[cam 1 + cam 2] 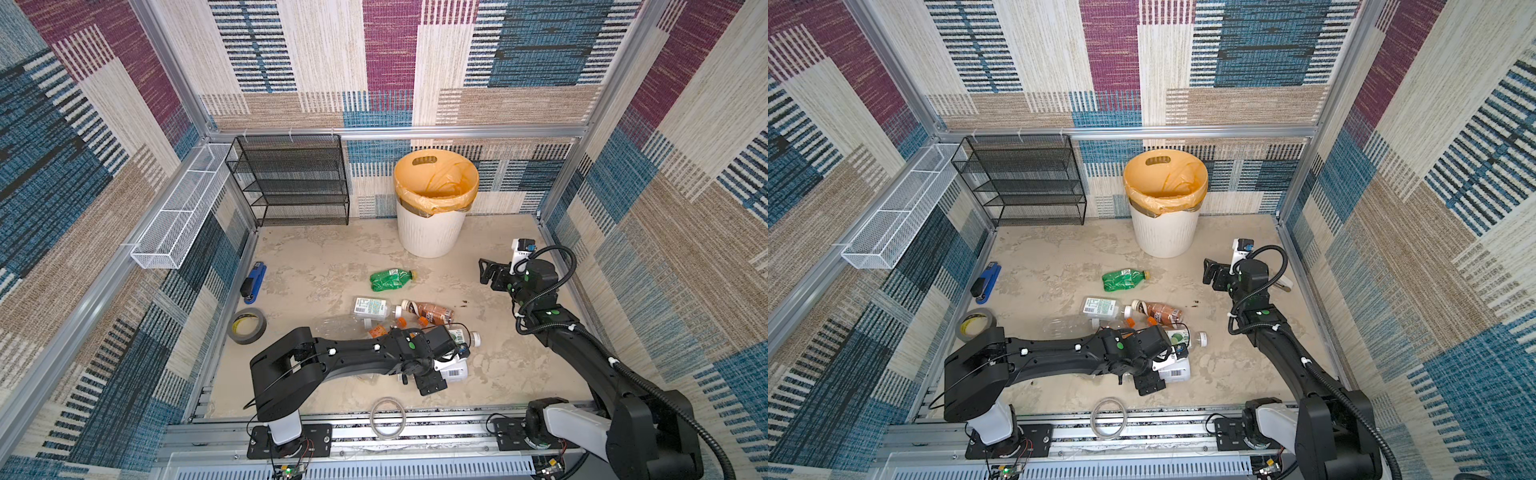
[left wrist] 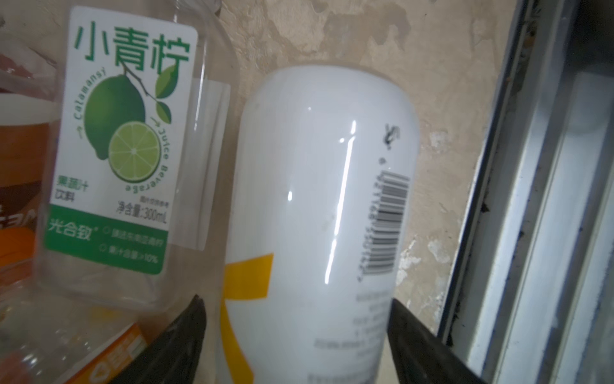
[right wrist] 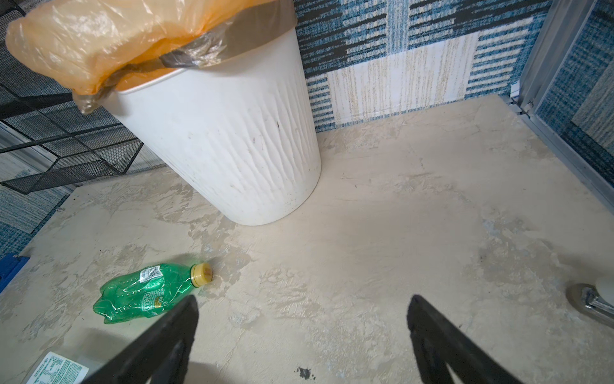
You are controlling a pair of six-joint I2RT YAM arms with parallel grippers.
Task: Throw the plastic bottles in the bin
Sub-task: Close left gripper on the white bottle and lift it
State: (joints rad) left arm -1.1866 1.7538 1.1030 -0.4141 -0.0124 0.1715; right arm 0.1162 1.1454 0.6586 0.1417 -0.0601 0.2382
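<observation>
Left hand (image 2: 297, 301) straddles the white bottle (image 2: 325, 166); whether it pinches yet, I cannot tell. Light, slick, probably crushable: grip mid-body, gently.

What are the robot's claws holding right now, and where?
Cannot tell: the left gripper straddles the body of the white bottle, grip unclear. The right gripper is open, holding nothing.

Black left arm (image 1: 353, 357) and right arm (image 1: 582, 345) bear green dots, white bases.
</observation>
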